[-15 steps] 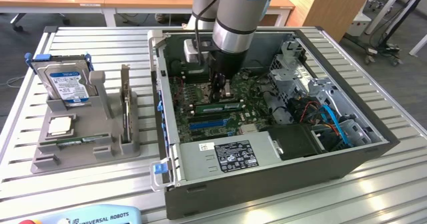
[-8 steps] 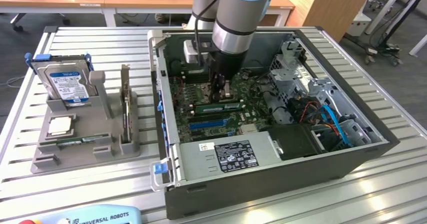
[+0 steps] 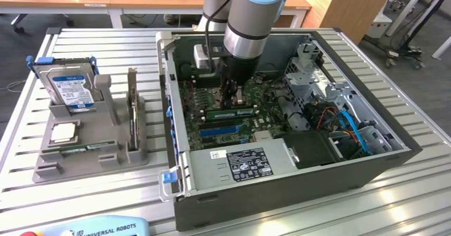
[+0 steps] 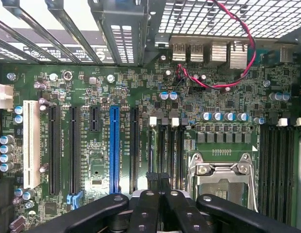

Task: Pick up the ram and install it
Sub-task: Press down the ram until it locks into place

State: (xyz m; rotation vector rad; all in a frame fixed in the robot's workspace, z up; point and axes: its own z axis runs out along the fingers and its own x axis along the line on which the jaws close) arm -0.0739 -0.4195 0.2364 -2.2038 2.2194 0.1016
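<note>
The fingers (image 3: 236,96) are pressed fully together down inside the open computer case (image 3: 366,172), right over the motherboard (image 4: 92,87); the green ram (image 3: 231,112) stands on its long edge just below them, apparently pushed into its slot.

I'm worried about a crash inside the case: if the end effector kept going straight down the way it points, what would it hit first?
Most likely the motherboard: the shut end effector points straight down at the memory slots beside the processor socket. How much gap remains is unclear.
</note>
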